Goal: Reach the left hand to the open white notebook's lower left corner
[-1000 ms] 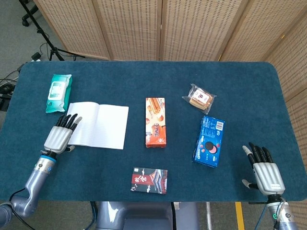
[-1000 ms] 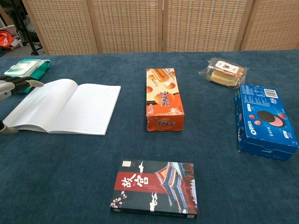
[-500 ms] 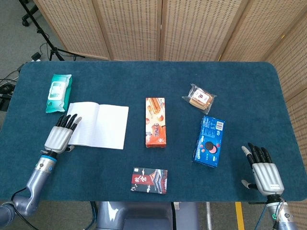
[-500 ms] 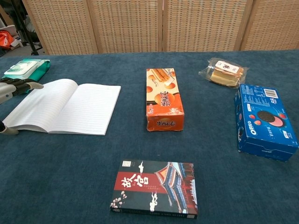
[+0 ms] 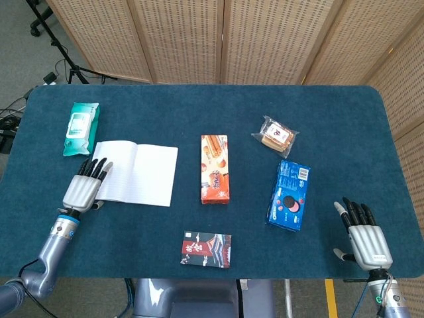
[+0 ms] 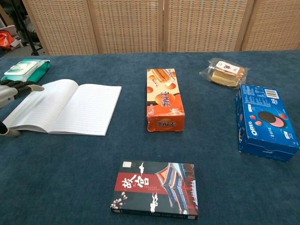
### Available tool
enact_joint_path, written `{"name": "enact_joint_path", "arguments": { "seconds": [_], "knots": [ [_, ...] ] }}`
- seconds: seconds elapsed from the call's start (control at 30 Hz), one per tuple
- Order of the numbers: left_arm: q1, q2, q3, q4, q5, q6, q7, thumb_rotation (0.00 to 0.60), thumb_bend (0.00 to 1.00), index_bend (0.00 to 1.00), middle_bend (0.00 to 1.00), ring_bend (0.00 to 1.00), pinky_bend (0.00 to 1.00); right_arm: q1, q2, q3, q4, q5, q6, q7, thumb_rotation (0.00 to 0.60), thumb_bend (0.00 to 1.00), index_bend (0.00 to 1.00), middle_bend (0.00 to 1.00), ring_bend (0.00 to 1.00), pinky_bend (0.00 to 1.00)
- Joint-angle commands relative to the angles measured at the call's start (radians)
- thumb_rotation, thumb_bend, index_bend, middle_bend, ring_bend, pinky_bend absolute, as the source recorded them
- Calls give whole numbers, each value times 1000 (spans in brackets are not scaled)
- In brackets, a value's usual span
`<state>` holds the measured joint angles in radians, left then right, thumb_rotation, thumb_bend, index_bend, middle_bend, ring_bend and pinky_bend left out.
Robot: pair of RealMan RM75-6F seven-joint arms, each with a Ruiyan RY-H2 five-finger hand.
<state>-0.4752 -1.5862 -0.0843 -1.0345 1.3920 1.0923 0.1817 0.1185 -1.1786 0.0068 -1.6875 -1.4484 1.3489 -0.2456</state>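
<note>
resting left hand (image 5: 83, 187) on notebook (image 5: 136, 173) lower-left corner | fingers spread, holding nothing

Matt lined-paper notebook (image 5: 136, 173); napped blue cloth table (image 5: 199, 119) (glossy cardboard boxes).

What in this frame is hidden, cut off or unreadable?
- Notebook lower left corner: head view, covered by the left robot hand.
- Left robot hand: chest view, cropped by the left edge.
- Right robot hand: outside the chest view.
- Black box text: head view, too small.
</note>
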Motion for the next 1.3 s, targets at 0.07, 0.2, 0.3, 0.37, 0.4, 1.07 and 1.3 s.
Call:
{"name": "enact_joint_path", "arguments": {
  "seconds": [0.07, 0.2, 0.3, 0.37, 0.4, 1.07, 1.3],
  "knots": [
    [1, -5, 5, 8, 17, 22, -14, 600, 264, 0, 0, 0, 0, 1, -1, -1, 0, 0, -2, -3, 600, 53, 0, 0, 0, 0],
    [1, -8, 11, 14, 38, 47, -17, 600, 294, 0, 0, 0, 0, 0, -1, 0, -1, 0, 0, -4, 600, 53, 0, 0, 0, 0],
    [0, -11, 13, 17, 52, 65, -19, 600, 328, 0, 0, 0, 0, 0, -1, 0, -1, 1, 0, -3, 600, 53, 0, 0, 0, 0],
    [0, -13, 13, 18, 65, 83, -22, 600, 347, 0, 0, 0, 0, 0, -1, 0, -1, 0, 0, -3, 600, 53, 0, 0, 0, 0],
    [-1, -13, 14, 19, 69, 89, -23, 600, 351, 0, 0, 0, 0, 0, -1, 0, -1, 0, 0, -3, 600, 53, 0, 0, 0, 0],
    [-18, -6, -9, -89, 223, 341, -26, 600, 272, 0, 0, 0, 0, -1, 2, -1, -3, -5, 4, 4, 600, 55, 0, 0, 0, 0],
    [-5, 23, 2, -156, 255, 390, -4, 600, 230, 0, 0, 0, 0, -2, 5, -1, -2, -5, 6, 10, 600, 53, 0, 0, 0, 0]
  ]
}}
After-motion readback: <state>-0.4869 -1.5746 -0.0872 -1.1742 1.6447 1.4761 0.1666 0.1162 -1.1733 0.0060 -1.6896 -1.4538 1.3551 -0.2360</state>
